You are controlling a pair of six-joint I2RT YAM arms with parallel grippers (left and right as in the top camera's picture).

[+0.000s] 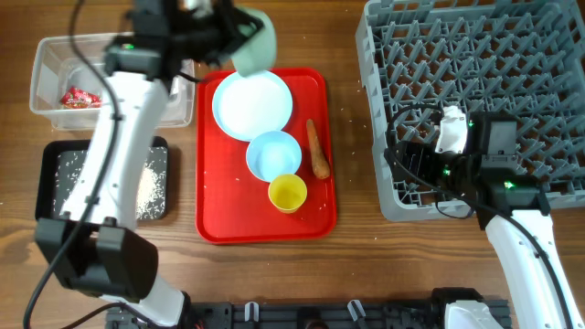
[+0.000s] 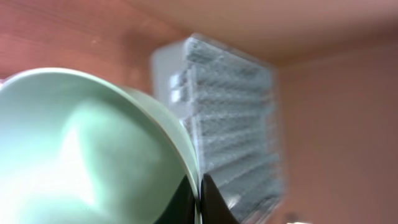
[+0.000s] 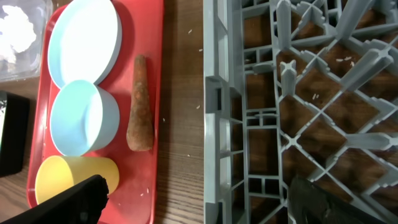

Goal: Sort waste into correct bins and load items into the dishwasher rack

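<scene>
My left gripper (image 1: pixel 236 35) is shut on the rim of a pale green bowl (image 1: pixel 257 47), held tilted in the air above the far edge of the red tray; in the left wrist view the fingers (image 2: pixel 200 200) pinch the bowl's (image 2: pixel 81 149) wall. On the red tray lie the round plate (image 1: pixel 252 105), the second bowl (image 1: pixel 273 153), the yellow cup (image 1: pixel 287 193) and the carrot (image 1: pixel 316 149). My right gripper (image 1: pixel 399 164) is open and empty over the grey rack's (image 1: pixel 484 82) near left corner. The brown lump is out of view.
The clear tub (image 1: pixel 55 64) at far left holds the red wrapper (image 1: pixel 79 97); white tissue (image 3: pixel 15 28) shows in it. The black tray (image 1: pixel 55 183) in front of it holds rice (image 1: pixel 146 187). Loose grains lie on the red tray (image 1: pixel 320 219) and table.
</scene>
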